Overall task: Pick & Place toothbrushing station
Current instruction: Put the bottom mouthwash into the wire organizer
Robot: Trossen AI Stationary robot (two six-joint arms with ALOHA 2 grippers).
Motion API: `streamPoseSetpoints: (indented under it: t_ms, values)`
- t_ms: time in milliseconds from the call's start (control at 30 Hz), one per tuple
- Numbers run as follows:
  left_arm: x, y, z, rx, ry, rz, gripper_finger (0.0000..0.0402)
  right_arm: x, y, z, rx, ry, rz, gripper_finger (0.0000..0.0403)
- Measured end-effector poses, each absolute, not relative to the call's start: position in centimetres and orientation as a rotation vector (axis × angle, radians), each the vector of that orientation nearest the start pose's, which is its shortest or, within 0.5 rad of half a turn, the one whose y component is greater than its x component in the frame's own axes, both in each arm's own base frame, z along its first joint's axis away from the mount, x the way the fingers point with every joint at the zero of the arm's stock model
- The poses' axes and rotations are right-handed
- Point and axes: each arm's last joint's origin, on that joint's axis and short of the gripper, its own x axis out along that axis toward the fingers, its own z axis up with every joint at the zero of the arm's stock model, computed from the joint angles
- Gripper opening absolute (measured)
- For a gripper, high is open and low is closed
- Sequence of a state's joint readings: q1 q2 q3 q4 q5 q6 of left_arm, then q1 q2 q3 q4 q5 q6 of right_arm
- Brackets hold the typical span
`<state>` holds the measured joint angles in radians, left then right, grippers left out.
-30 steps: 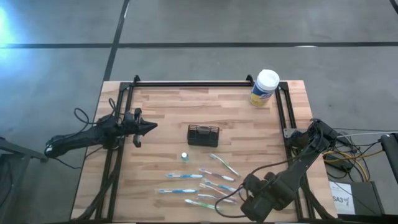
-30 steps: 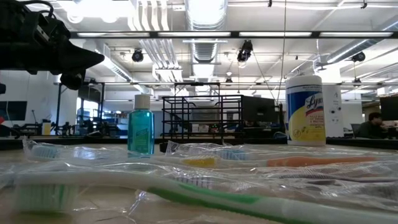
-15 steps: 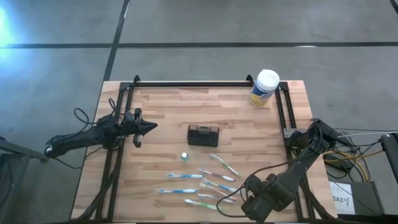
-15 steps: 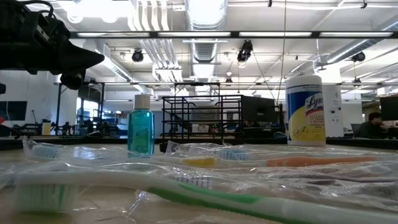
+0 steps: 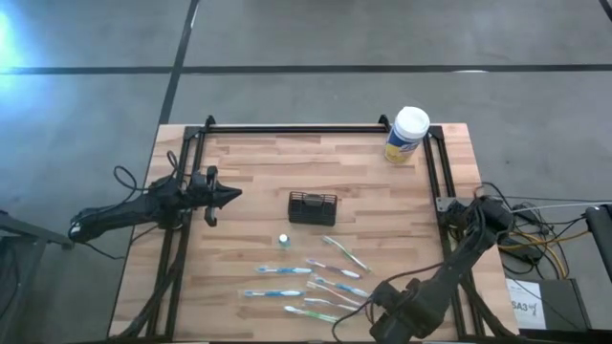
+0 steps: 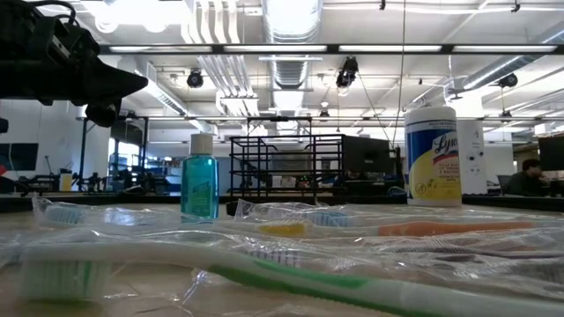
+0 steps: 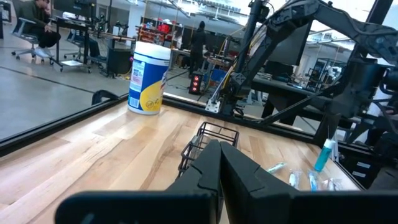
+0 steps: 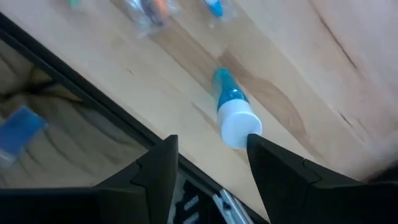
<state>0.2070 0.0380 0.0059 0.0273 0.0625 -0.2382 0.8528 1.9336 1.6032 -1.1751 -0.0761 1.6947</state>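
The black mesh holder (image 5: pixel 313 206) stands mid-table. A small blue bottle with a white cap (image 5: pixel 284 240) stands upright in front of it. Several slim toothbrushes in clear wrappers (image 5: pixel 320 282) lie flat toward the near edge. A second small blue bottle with a white cap (image 8: pixel 233 112) stands upright near the table's near edge. My right gripper (image 8: pixel 208 140) is open above it, a finger on each side of its cap; it also shows in the high view (image 5: pixel 375 304). My left gripper (image 5: pixel 229 194) is shut and empty at the table's left.
A large yellow canister with a white lid (image 5: pixel 406 135) stands at the far right corner. A black frame (image 5: pixel 296 127) runs along the far and side edges. Cables (image 5: pixel 535 239) lie off the right edge. The near edge (image 8: pixel 124 124) runs just beside my right gripper.
My right arm has shifted a little toward the table's near edge, and its gripper with it.
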Motion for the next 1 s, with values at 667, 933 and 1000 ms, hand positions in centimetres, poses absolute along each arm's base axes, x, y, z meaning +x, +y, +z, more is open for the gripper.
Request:
streamPoseSetpoints:
  t_ms: [667, 933, 1000]
  values:
    - [9.8, 1.9, 16.5, -0.237, -0.014, 0.144, 0.0007, 24.3, 28.1, 23.9, 0.668, 1.455, -0.559, 0.0192]
    - [9.8, 1.9, 16.5, -0.237, -0.015, 0.144, 0.0007, 24.4, 28.1, 24.3, 0.673, 1.449, -0.545, 0.0192]
    - [9.8, 1.9, 16.5, -0.237, -0.014, 0.144, 0.0007, 24.3, 28.1, 24.0, 0.66, 1.454, -0.553, 0.0192]
